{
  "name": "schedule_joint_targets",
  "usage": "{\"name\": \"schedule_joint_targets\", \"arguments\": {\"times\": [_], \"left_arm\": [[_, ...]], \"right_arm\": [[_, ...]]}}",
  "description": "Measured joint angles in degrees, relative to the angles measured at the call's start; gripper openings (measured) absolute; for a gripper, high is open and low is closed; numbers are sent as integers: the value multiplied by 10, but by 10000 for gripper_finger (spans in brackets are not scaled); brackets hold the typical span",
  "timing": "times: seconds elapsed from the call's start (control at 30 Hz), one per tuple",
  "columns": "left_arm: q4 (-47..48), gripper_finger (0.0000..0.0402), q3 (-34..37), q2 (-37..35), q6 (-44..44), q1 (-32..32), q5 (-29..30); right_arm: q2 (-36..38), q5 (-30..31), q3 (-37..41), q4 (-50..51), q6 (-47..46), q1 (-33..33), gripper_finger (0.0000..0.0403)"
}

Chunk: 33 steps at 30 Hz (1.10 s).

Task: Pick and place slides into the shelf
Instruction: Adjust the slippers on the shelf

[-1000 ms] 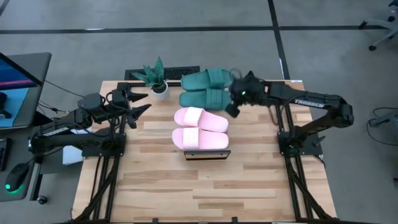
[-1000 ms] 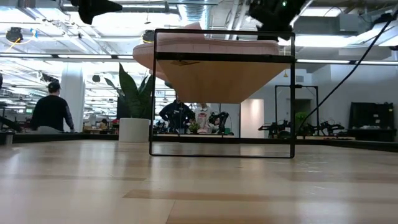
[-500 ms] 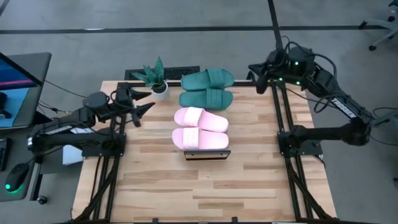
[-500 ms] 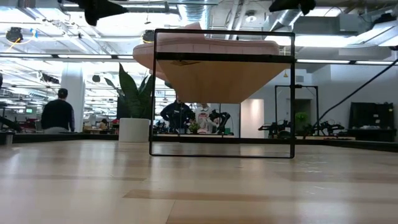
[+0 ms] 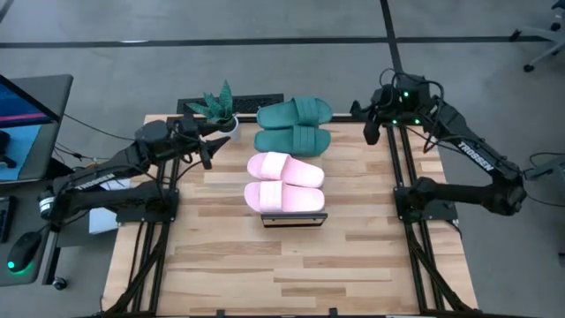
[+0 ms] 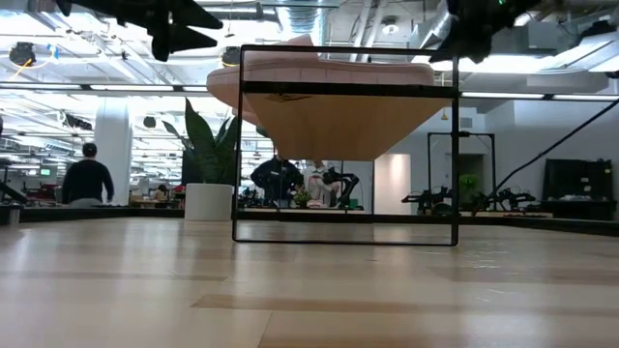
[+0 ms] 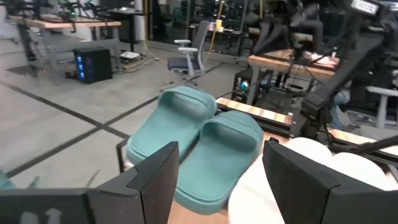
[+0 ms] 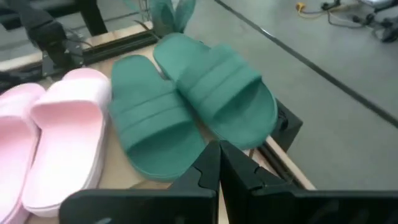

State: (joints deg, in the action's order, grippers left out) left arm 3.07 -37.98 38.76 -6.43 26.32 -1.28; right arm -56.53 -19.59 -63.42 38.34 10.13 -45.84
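Observation:
Two pale pink slides [image 5: 284,182] lie side by side on the shelf [image 5: 294,218], whose plank top stands on a dark frame [image 6: 343,145] at mid-table. Beyond them, by the table's far edge, the dark green slides [image 5: 294,125] lie soles down, side by side; both wrist views show them too [image 7: 199,146] [image 8: 186,106]. My left gripper [image 5: 210,141] hovers open in the air to the left of the slides, pointing at the green pair [image 7: 217,180]. To the right of the green pair, my right gripper [image 5: 369,122] hovers shut and empty, tipped down a little [image 8: 219,155].
A small potted plant [image 5: 221,110] in a white pot stands at the far edge, right beside my left gripper. A monitor [image 5: 26,115] and a mouse [image 5: 22,252] sit off the table's left side. People stand in the room beyond [image 6: 87,179]. Bare wood [image 5: 291,274] lies in front of the shelf.
My right gripper has drawn back from the green slides toward the table's right and far edges, rising and staying shut. My left gripper has swung toward the right and far side, closer to the plant and the green slides, still open. The slides have not moved.

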Motion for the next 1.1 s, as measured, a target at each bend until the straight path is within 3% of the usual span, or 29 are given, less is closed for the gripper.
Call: {"name": "schedule_joint_targets", "arguments": {"times": [0.17,0.53,0.87,1.1], "left_arm": [[6,220,0,1,-6,22,-11],[9,220,9,41,-19,72,-74],[-264,220,178,46,-150,122,-157],[-408,220,221,67,-244,126,-146]], "right_arm": [[36,-48,75,-69,-24,-34,0],[44,-54,152,-127,-41,-42,0],[60,-56,156,-129,-42,-42,0],[91,-47,156,-115,-47,-52,0]]}}
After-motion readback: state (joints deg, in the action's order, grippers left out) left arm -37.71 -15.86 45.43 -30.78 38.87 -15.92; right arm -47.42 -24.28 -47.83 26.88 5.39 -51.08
